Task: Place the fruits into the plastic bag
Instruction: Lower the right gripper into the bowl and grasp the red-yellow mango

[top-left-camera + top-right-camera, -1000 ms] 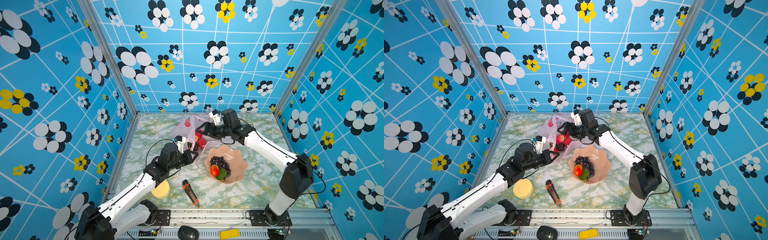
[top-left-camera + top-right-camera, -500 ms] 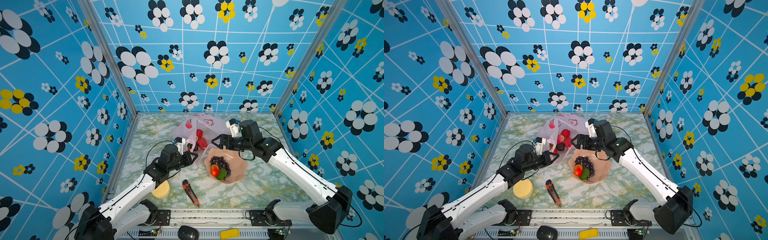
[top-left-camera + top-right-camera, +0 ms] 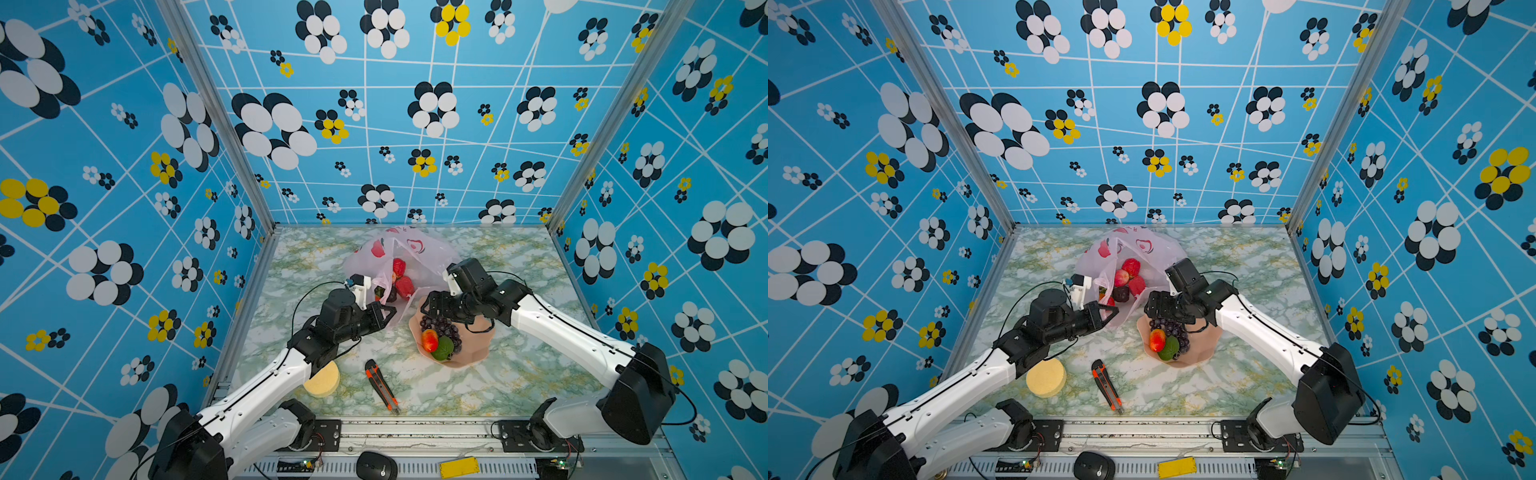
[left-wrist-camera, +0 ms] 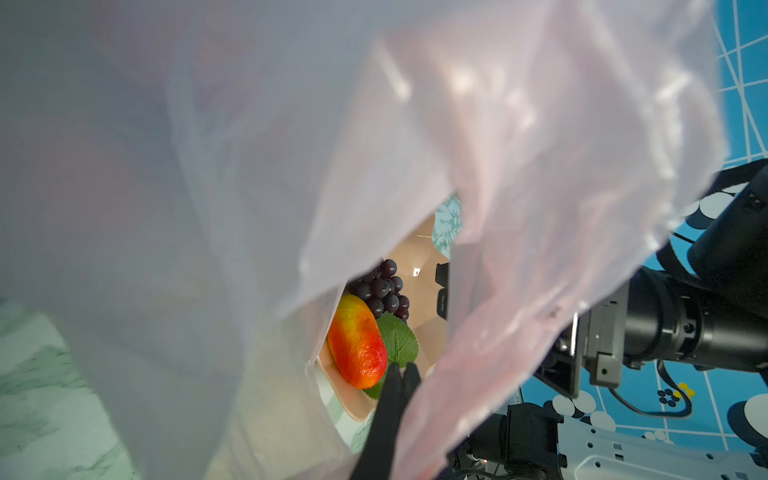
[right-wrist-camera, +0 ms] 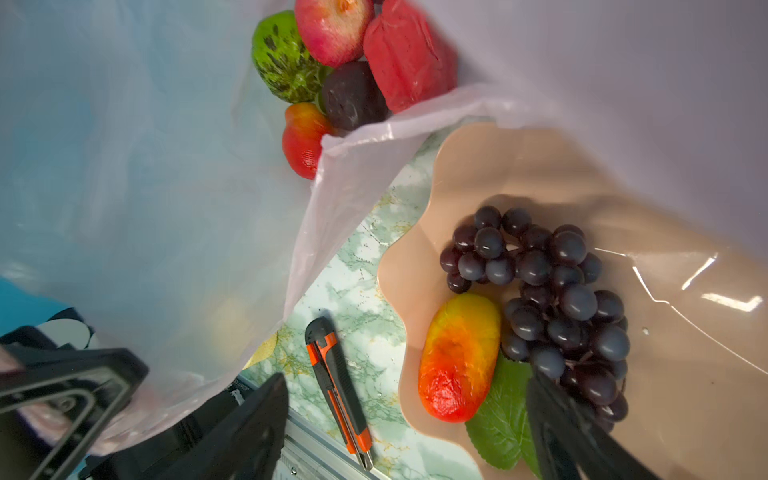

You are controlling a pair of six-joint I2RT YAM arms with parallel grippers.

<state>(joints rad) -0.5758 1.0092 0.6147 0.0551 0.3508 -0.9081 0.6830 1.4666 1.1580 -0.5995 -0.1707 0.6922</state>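
Left gripper (image 3: 390, 312) pinched shut on near edge of plastic bag (image 3: 419, 253); bag lies on bench (image 3: 519, 374) beyond it, red fruits (image 3: 404, 286) inside. Right gripper (image 3: 430, 309) spread wide, empty, just above grapes (image 3: 446, 328) and mango (image 3: 429, 340) in bowl (image 3: 478, 357).

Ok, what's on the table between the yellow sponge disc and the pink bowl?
Just the orange-and-black utility knife, touching neither the sponge disc nor the bowl; both top views show it.

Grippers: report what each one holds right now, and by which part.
The left gripper is shut on the plastic bag, pinching the near edge of its opening. The right gripper is open over the grapes in the pink bowl and holds nothing.
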